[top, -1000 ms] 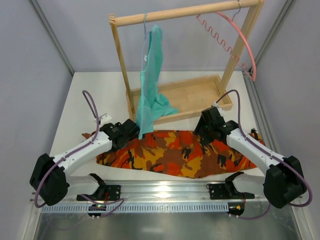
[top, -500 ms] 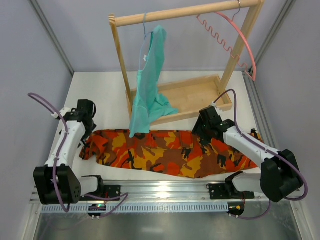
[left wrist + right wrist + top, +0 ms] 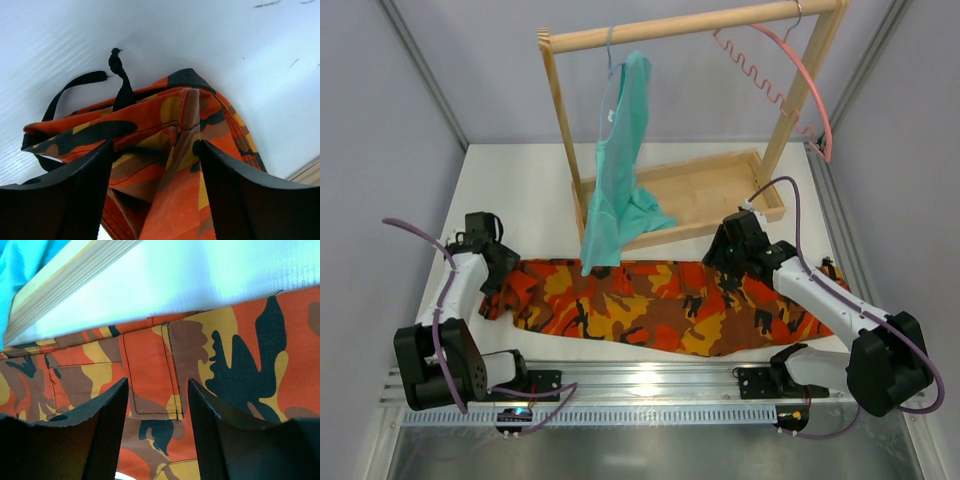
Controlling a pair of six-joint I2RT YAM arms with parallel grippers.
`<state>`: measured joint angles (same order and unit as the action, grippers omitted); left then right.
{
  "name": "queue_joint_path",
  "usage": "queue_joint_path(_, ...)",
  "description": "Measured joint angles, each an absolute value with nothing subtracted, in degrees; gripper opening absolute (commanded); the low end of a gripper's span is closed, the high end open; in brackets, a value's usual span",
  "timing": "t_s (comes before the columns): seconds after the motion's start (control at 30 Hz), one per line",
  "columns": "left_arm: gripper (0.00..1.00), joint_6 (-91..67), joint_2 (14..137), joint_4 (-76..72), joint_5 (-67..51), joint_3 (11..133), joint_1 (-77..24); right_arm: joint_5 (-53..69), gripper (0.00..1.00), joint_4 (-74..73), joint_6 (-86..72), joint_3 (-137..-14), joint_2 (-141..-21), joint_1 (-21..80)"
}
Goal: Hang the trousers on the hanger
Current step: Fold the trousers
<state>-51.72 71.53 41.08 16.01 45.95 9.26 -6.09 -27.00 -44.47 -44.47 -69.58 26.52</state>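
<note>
Top external: trousers [image 3: 660, 305] flat on tabletop [image 3: 520, 190], near side; hanger [image 3: 800, 70] on rack rail [image 3: 690, 25], far right. Left pincer [image 3: 492, 255] wide over left end, right pincer [image 3: 730, 255] wide over mid-right cloth, neither holding. Advice: descend, pinch cloth squarely, lift level.

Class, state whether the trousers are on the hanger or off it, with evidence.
Off. The trousers lie flat on the table; the hanger hangs bare from the wooden rail.
</note>
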Motion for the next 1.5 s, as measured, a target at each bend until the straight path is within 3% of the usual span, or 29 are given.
queue_joint_path(0.07,0.54,-51.46,71.61,40.14,14.66,45.60,9.26,-6.07,0.54,-26.98,-43.99,-44.47,-68.93,26.52)
queue_joint_path(0.1,0.38,-51.11,71.77,39.75,14.00,45.60,9.26,-6.07,0.54,-26.98,-43.81,-44.47,-68.82,26.52)
queue_joint_path(0.2,0.09,-50.02,71.88,39.20,13.02,45.60,9.26,-6.07,0.54,-27.05,-43.46,-44.47,-68.82,26.52)
queue_joint_path(0.3,0.01,-48.62,71.24,39.16,11.60,45.58,9.28,-6.04,0.54,-27.11,-43.27,-44.47,-68.55,26.52)
queue_joint_path(0.63,0.03,-44.80,55.86,36.75,5.50,41.17,0.12,-6.37,0.54,-28.67,-42.41,-44.47,-64.31,26.52)
queue_joint_path(0.83,0.03,-45.12,58.37,35.40,3.03,37.63,-9.98,-6.28,0.55,-28.97,-42.30,-44.47,-61.87,26.52)
queue_joint_path(0.9,0.12,-46.19,58.33,35.38,4.01,37.47,-14.68,-6.09,0.55,-28.95,-42.17,-44.47,-61.32,26.52)
queue_joint_path(1.03,0.17,-50.02,57.47,35.35,8.29,36.18,-22.90,-5.78,0.55,-28.99,-42.00,-44.47,-61.10,26.52)
queue_joint_path(1.13,0.33,-52.10,57.41,35.92,10.55,35.46,-25.93,-4.64,0.55,-28.99,-41.04,-44.47,-60.99,26.52)
queue_joint_path(1.17,0.45,-52.36,57.25,36.01,10.90,35.40,-26.28,-4.16,0.55,-29.02,-40.66,-44.47,-60.84,26.52)
queue_joint_path(1.27,0.58,-52.31,56.38,36.29,11.79,36.03,-26.50,-1.93,0.55,-28.45,-39.31,-43.94,-58.59,26.59)
queue_joint_path(1.5,0.62,-50.94,65.21,46.50,21.65,57.10,-26.46,-1.50,0.55,-26.46,-37.89,-42.11,-50.13,34.94)
